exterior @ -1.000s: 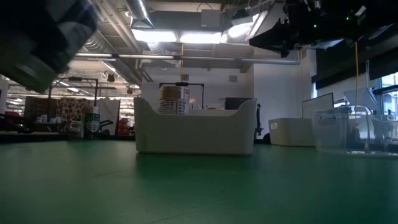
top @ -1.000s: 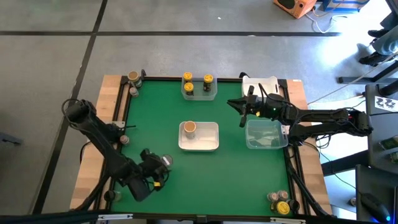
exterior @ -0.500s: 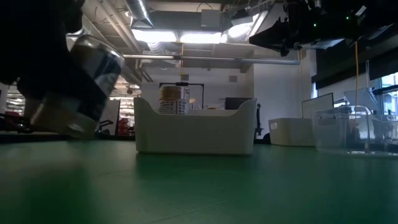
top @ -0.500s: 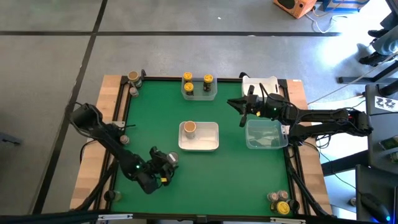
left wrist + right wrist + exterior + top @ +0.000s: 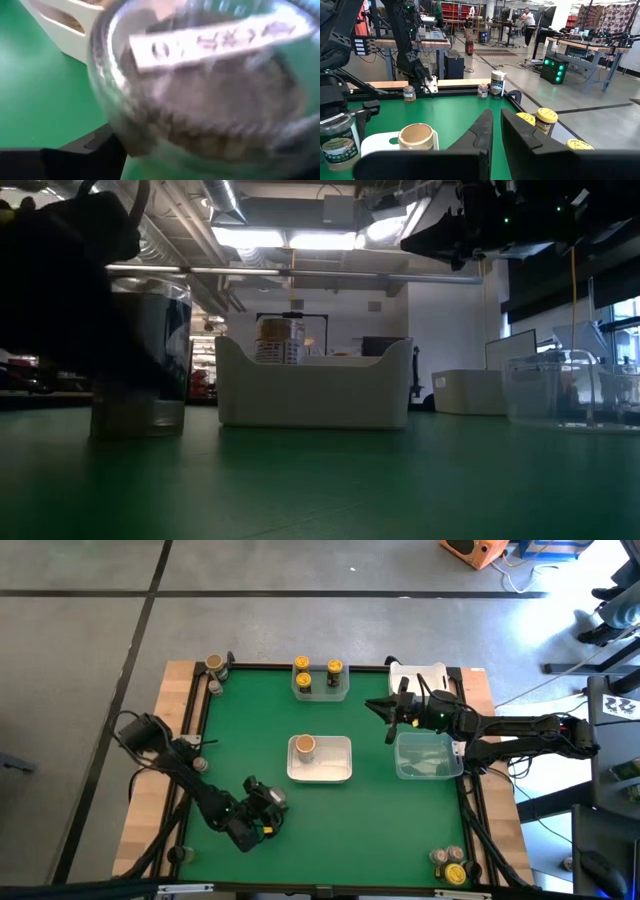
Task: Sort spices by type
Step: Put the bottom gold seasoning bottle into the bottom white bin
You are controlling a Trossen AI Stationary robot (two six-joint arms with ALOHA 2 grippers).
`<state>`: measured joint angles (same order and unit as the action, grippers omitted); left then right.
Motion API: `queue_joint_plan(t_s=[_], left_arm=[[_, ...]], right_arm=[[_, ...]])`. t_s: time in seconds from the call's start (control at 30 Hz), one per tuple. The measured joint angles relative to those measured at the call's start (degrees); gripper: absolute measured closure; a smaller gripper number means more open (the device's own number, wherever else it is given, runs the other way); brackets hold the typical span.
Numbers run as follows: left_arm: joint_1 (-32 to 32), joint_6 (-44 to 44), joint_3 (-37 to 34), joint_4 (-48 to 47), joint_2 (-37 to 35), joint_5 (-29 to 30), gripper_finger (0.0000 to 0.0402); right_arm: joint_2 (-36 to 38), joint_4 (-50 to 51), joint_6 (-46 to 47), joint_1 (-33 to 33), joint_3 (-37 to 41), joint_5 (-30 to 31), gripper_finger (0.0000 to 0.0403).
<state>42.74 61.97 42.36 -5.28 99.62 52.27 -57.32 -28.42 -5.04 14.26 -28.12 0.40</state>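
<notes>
Your left end effector (image 5: 262, 814) has brought its spice jar (image 5: 140, 350) from tilted in the air down to upright on the green counter (image 5: 380, 810) at seven o'clock of the white tub (image 5: 330, 762), fingers now widening around it, so release appears under way, while your right end effector (image 5: 381, 707) stays shut over the clear tub's (image 5: 428, 756) ten o'clock corner.

The left gripper (image 5: 268, 812) has lowered its tilted jar (image 5: 140, 360) upright onto the mat.
</notes>
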Motion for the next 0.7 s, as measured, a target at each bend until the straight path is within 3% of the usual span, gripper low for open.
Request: queue_joint_plan(t_s=[0.3,0.47,0.7], left_arm=[[0.2,1.0,0.1,-1.8,-4.3,-2.9,0.0075],[-0.2,0.6,0.1,-6.7,-10.5,-9.5,0.0076],[-1.8,-3.9,0.1,-10.3,-21.0,-12.4,0.0076]], right_arm=[[-0.9,-0.5,-0.2,0.0,0.0,0.0,0.0364],[-2.6,-1.9,-0.2,0.0,0.0,0.0,0.0364],[-3.7,-3.4,-0.4,0.0,0.0,0.0,0.0364]])
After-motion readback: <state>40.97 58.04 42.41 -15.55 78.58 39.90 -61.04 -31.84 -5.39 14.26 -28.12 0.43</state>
